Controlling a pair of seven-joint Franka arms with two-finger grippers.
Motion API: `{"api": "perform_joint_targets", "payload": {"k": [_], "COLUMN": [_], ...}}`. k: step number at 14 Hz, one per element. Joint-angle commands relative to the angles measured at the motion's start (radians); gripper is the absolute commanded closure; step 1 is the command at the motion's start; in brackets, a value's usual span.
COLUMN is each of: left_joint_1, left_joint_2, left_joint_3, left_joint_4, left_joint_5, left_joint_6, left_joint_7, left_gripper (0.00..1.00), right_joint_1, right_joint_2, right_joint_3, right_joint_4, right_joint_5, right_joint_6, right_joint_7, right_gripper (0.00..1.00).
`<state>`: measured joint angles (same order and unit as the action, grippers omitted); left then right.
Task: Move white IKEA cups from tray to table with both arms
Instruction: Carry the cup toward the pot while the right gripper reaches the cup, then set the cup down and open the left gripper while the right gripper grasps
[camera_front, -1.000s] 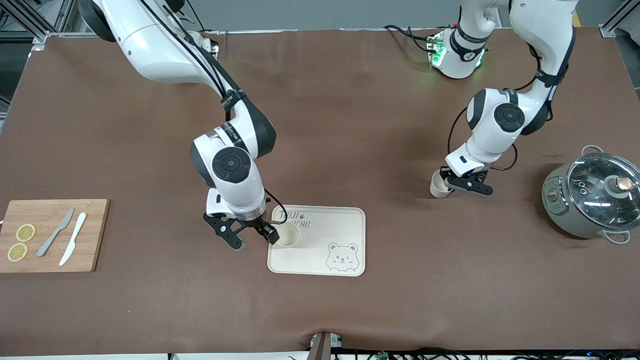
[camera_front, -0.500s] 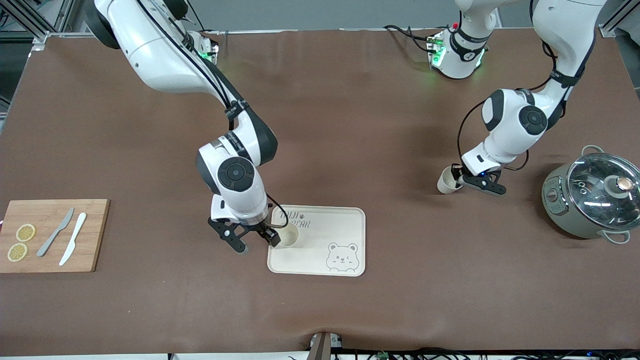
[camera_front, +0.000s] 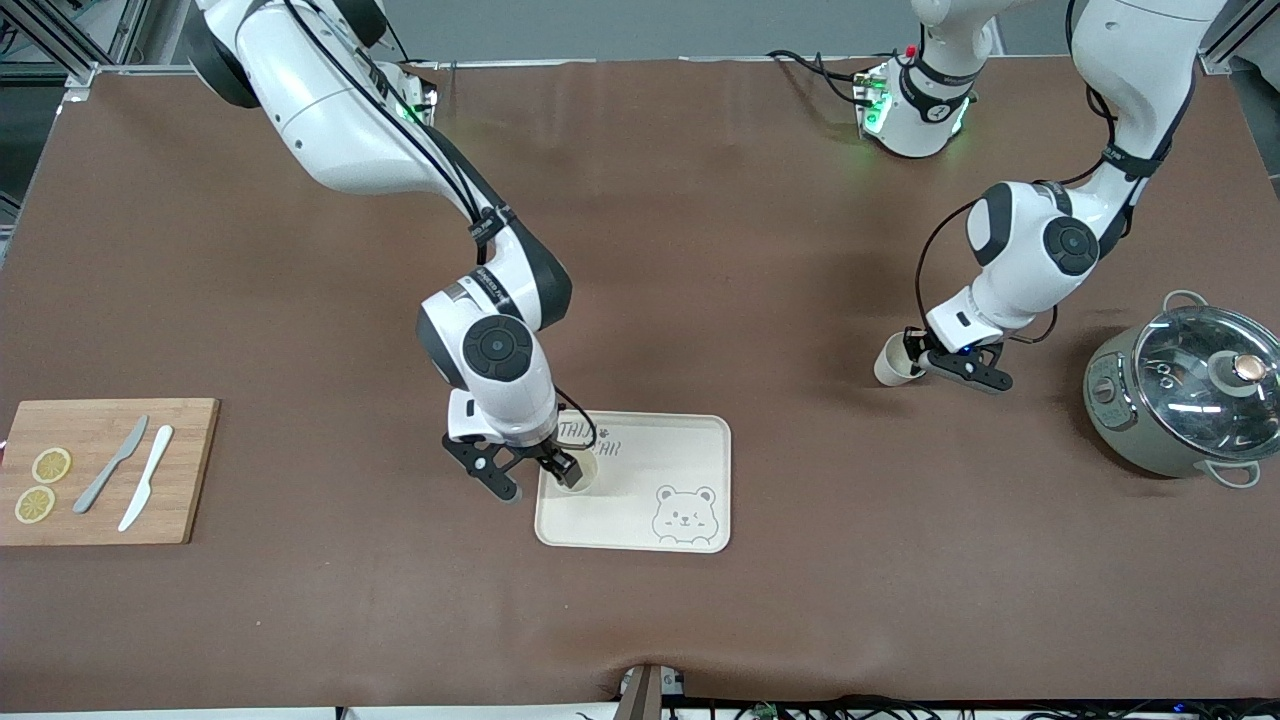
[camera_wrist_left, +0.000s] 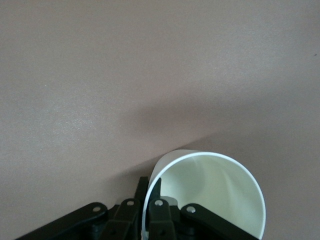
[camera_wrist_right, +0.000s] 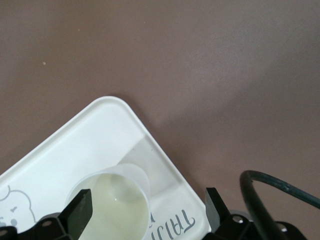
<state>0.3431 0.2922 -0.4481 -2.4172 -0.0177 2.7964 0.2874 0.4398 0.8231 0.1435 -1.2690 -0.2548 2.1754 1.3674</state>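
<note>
A: Change since last entry? Right black two-finger gripper (camera_front: 534, 479) shifted toward the tray's middle; left one kept hold of its cup.

B: Count: two small cream-white tapered cups. One (camera_front: 577, 471) stands on the cream rectangular bear tray (camera_front: 690, 440), near its corner, gripper spread wide around it. Left black two-finger gripper (camera_front: 948, 362) pinches the other (camera_front: 893, 362), standing on the brown table (camera_front: 700, 250).
</note>
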Motion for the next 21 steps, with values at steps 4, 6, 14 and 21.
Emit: {"api": "perform_joint_targets", "payload": {"k": [4,6,14,21], "left_joint_1": [0.013,0.013,0.011,0.016], "left_joint_2": [-0.005,-0.008,-0.012,-0.059], "left_joint_3": [-0.021,-0.021,-0.021,-0.021], "left_joint_4": [0.0,0.0,0.001,-0.003], "left_joint_5": [-0.018,-0.018,-0.018,-0.019], "left_joint_6": [0.005,0.005,0.005,-0.005], "left_joint_7": [0.044,0.044,0.049,0.044], "left_gripper": [1.0,0.54,0.27,0.22], "right_joint_1": [0.016,0.017,0.016,0.013], "right_joint_2": [0.008,0.017,0.025,0.031], "right_joint_3": [0.002,0.002,0.001,-0.001], "right_joint_4": [-0.015,-0.015,-0.061,-0.059], "right_joint_5": [-0.018,-0.021,-0.041,-0.044], "right_joint_6": [0.0,0.0,0.057,0.058], "right_joint_7": [0.027,0.027,0.025,0.024], "right_gripper": [0.0,0.0,0.0,0.0]}}
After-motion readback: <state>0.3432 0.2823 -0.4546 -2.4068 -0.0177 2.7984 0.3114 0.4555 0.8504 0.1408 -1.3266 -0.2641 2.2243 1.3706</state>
